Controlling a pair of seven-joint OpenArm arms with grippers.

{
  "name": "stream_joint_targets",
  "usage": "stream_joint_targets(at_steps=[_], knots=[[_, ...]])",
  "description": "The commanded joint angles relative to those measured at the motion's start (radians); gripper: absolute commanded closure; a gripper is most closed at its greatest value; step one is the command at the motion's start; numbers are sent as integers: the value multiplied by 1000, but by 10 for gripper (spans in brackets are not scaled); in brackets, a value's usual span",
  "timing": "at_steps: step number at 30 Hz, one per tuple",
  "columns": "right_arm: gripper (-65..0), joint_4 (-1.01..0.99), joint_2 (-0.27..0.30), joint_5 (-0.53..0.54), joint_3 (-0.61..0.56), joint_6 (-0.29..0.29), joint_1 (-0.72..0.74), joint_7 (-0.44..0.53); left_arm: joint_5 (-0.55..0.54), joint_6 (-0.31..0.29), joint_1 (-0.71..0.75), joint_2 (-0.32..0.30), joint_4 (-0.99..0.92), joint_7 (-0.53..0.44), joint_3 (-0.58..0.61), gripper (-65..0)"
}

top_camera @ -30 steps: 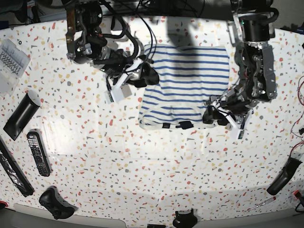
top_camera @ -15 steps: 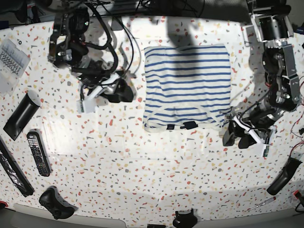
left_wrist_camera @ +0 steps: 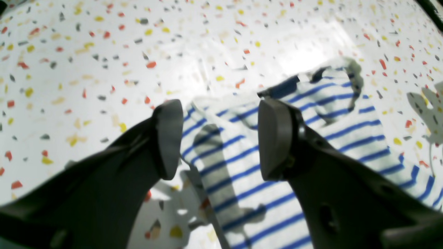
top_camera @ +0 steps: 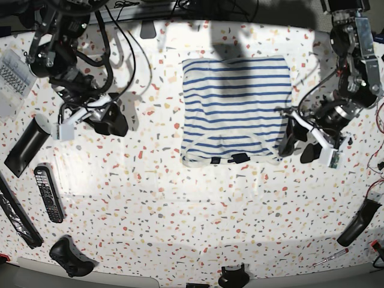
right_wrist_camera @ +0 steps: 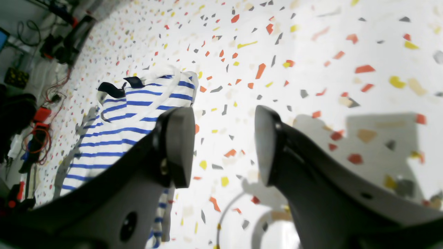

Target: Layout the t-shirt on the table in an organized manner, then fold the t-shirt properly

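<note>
Your left fingers (top_camera: 298, 143) stand wide apart and hold nothing, hovering just beside the folded t-shirt (top_camera: 235, 109), at the corner near its dark neck label (top_camera: 239, 158) (the wrist view shows striped cloth between and behind the pads, not pinched). Your right fingers (top_camera: 114, 122) are also spread and empty, well apart from the t-shirt over bare speckled table (top_camera: 180, 216). The t-shirt lies flat as a neat rectangle between your two sets of fingers.
</note>
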Motion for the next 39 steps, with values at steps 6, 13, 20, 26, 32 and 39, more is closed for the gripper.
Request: stream_joint_targets(at_steps=[6, 13, 20, 26, 32, 39], knots=[[-276, 53, 3, 38, 67, 9, -54, 2, -17, -6, 38, -68, 25, -20, -5, -313], [-276, 60, 3, 57, 127, 9, -102, 2, -20, -6, 110, -108, 25, -15, -5, -313], [-276, 60, 3, 57, 133, 9, -101, 2, -20, -6, 117, -108, 25, -23, -5, -313], [-276, 60, 3, 57, 133, 9, -101, 3, -20, -6, 117, -108, 25, -23, -5, -313], [-276, 60, 3, 57, 133, 9, -101, 3, -20, -6, 117, -108, 25, -23, -5, -313], [-276, 60, 3, 57, 133, 9, -101, 5, -20, -6, 117, -108, 25, -23, -5, -313]])
